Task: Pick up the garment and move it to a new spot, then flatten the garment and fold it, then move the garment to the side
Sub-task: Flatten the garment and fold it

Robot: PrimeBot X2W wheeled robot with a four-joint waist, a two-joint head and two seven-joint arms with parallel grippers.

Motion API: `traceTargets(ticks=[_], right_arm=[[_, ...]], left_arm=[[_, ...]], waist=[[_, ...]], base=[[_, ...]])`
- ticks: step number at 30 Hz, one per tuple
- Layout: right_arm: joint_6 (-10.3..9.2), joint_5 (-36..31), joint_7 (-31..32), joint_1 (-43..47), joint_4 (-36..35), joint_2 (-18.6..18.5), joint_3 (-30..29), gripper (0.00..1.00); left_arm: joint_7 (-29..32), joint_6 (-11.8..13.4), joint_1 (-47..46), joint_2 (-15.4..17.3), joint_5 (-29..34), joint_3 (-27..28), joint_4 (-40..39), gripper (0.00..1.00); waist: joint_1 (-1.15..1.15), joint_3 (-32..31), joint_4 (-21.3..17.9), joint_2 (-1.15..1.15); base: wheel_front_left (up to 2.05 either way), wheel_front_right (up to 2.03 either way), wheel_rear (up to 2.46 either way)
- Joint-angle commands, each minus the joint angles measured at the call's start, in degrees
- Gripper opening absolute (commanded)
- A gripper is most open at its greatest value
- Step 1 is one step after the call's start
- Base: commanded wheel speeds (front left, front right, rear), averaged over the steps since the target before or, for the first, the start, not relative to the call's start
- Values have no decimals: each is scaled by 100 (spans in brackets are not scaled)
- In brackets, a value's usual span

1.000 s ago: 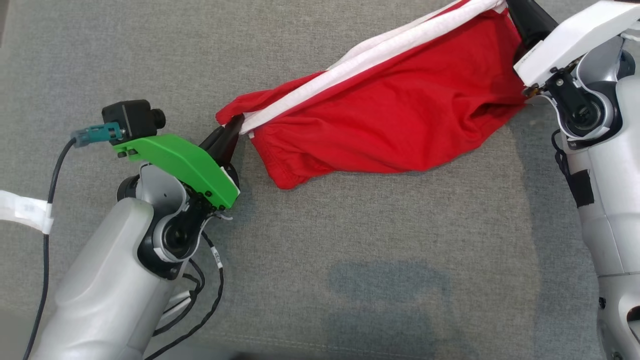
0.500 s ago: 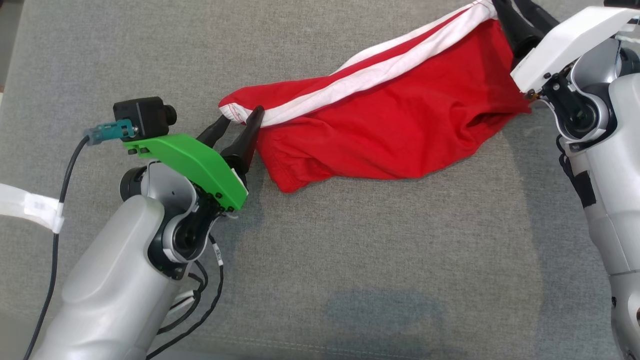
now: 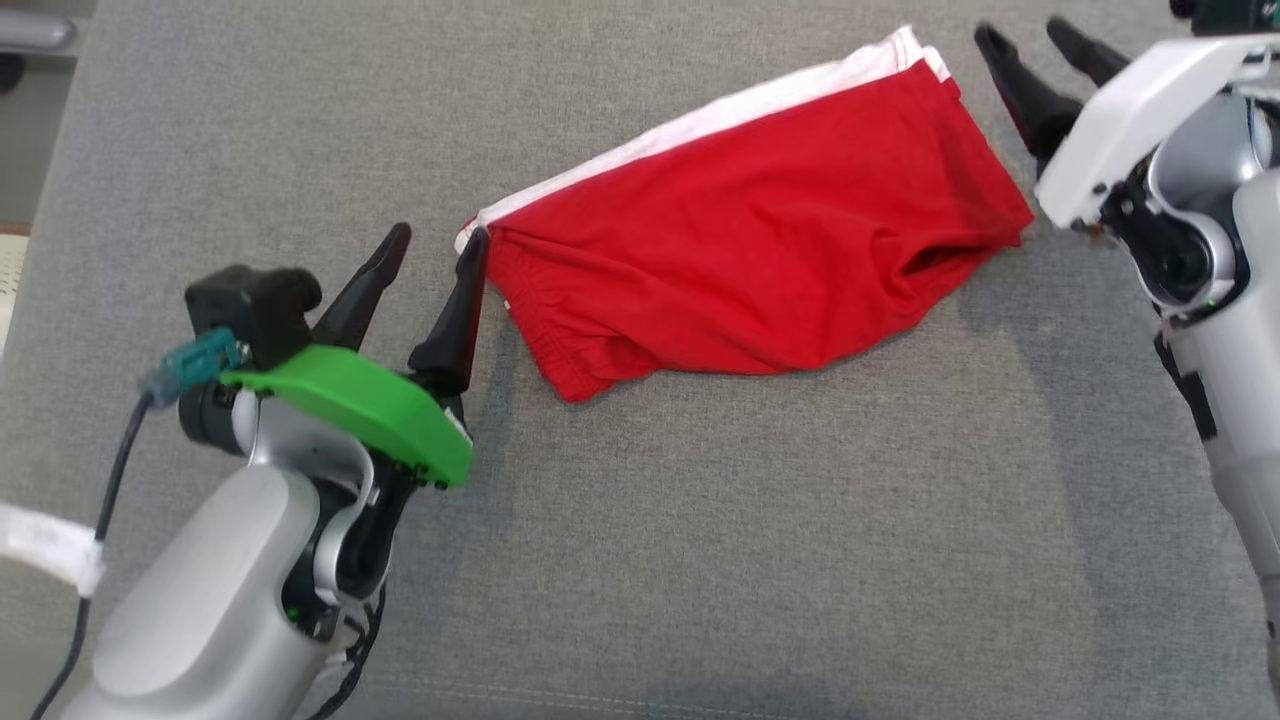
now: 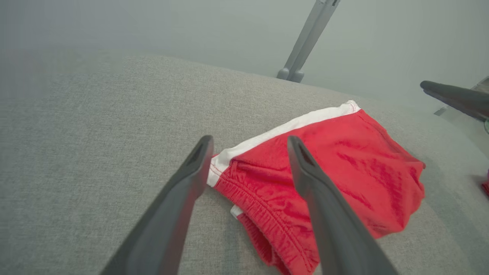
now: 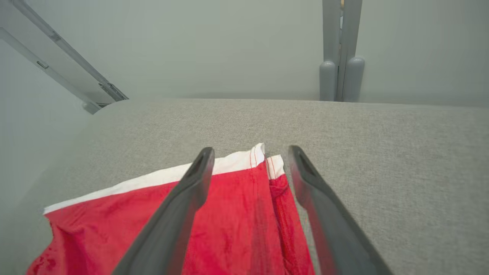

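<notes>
Silver-grey forearms [image 3: 190, 600] — green cover [image 3: 350, 405] left, white cover [image 3: 1135, 115] right; dark cable [image 3: 120, 460], tapered black fingers [image 3: 455, 310].

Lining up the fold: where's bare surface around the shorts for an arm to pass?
Bare grey cushion: the wide stretch on the near side of the shorts, and the far-left corner beyond the left gripper. Crowded: both ends of the shorts, where the open left gripper and right gripper stand close.

A grey woven-fabric surface [image 3: 720, 560], padded like a cushion, has a stitched seam [image 3: 600, 690] near its close edge. On it lies one pair of red shorts [image 3: 745, 270], flat and slightly creased. A white stripe [image 3: 700, 123] runs along their far edge, and the gathered waistband end points left.
</notes>
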Motion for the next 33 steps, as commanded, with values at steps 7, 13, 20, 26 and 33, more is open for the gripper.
traceTargets(ticks=[7, 13, 20, 26, 33], right_arm=[[1, -474, 622, 455, -102, -318, -25, 100], [1, -860, 1043, 509, 19, -365, -260, 100], [1, -1280, 1344, 501, 257, -301, -445, 100], [1, -1584, 1526, 565, 419, -379, -520, 100], [1, -1768, 1763, 663, 561, -379, -720, 100]], left_arm=[[-691, 191, 622, 223, 406, 33, -360, 100], [-1217, 120, 945, 204, 673, 35, -403, 100], [-1390, -37, 1342, -68, 846, 199, -200, 100], [-1407, -211, 1529, -277, 1049, 468, -183, 100], [-1403, -393, 1725, -460, 1207, 730, -124, 100]], waist=[[0, -149, 155, 0], [0, -5, 422, 0], [0, 90, 726, 0], [0, 76, 880, 0], [0, -9, 910, 0]], base=[[0, 0, 0], [0, 0, 0], [0, 0, 0], [0, 0, 0], [0, 0, 0]])
